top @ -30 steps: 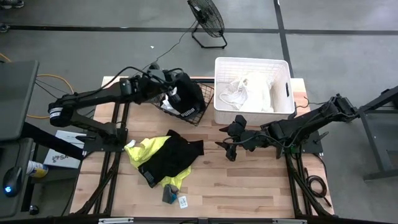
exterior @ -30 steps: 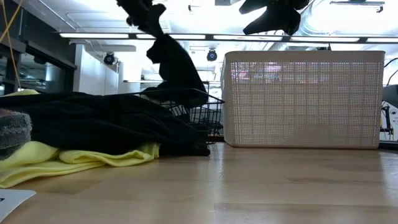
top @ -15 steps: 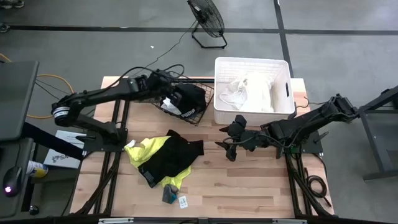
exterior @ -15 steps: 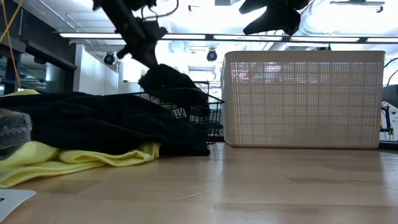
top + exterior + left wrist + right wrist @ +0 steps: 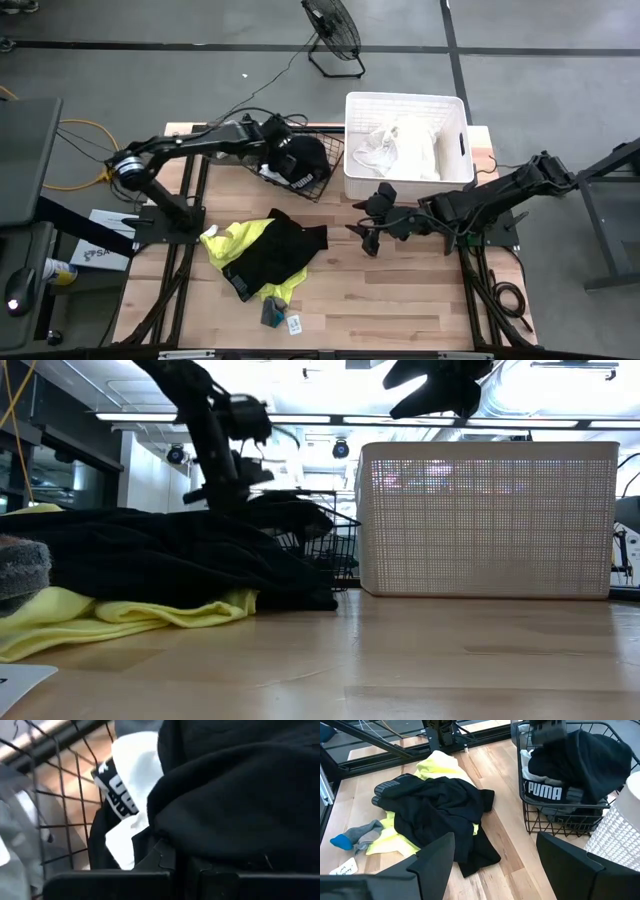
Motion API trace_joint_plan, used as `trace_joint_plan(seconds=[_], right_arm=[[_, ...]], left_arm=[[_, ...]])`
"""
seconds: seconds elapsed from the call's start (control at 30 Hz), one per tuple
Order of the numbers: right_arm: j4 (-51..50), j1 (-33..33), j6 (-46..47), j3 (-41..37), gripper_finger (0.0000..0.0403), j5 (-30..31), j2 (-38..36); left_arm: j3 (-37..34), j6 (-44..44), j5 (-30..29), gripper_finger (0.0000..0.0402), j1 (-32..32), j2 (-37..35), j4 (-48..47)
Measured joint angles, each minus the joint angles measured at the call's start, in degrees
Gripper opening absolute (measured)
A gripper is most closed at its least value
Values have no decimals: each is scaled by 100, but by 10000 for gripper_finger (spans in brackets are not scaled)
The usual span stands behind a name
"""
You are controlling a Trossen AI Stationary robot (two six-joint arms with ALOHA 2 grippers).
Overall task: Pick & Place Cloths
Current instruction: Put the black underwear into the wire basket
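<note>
My left gripper (image 5: 277,137) is down at the black wire basket (image 5: 335,150), shut on a black cloth (image 5: 305,158) that lies bunched on top of the cloths inside. Beneath it are a white cloth (image 5: 131,765) and a black band with white lettering (image 5: 545,791). My right gripper (image 5: 364,228) hovers open above the table's middle, touching nothing. A pile of black and neon yellow cloths (image 5: 262,255) lies on the wood nearer the front. My left gripper holds the black cloth by a bunched upper part (image 5: 210,845), which fills the space right at its fingers (image 5: 165,862). The fingers slant steeply down from the table's left. The cloth itself hides the pinch. It rests slack on the other cloths in the basket.
A white plastic tub (image 5: 455,110) holding white cloths (image 5: 400,150) stands right of the basket at the far edge. A grey sock with a blue toe (image 5: 355,837) and a small card (image 5: 295,324) lie by the pile. Bare wood shows between pile and tub.
My left gripper has sunk toward the wire basket, moved a little toward the table's left and rolled its wrist. The black cloth, which hung from it above the basket, has come down and lies heaped inside.
</note>
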Motion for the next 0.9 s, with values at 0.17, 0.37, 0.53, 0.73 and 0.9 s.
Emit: trace_joint_plan(seconds=[0.17,0.37,0.53,0.73,0.9], right_arm=[[-2,1,0,1,275,0,0],[-21,0,-2,1,275,0,0],[-117,1,19,1,275,0,0],[-137,-1,70,0,275,-4,0],[-135,0,76,1,275,-4,0]], left_arm=[[10,0,60,0,-10,486,24],[17,2,141,0,-13,856,46],[198,183,195,20,-13,853,-167],[851,420,194,101,-24,854,-841],[1538,420,375,170,-26,852,-1684]])
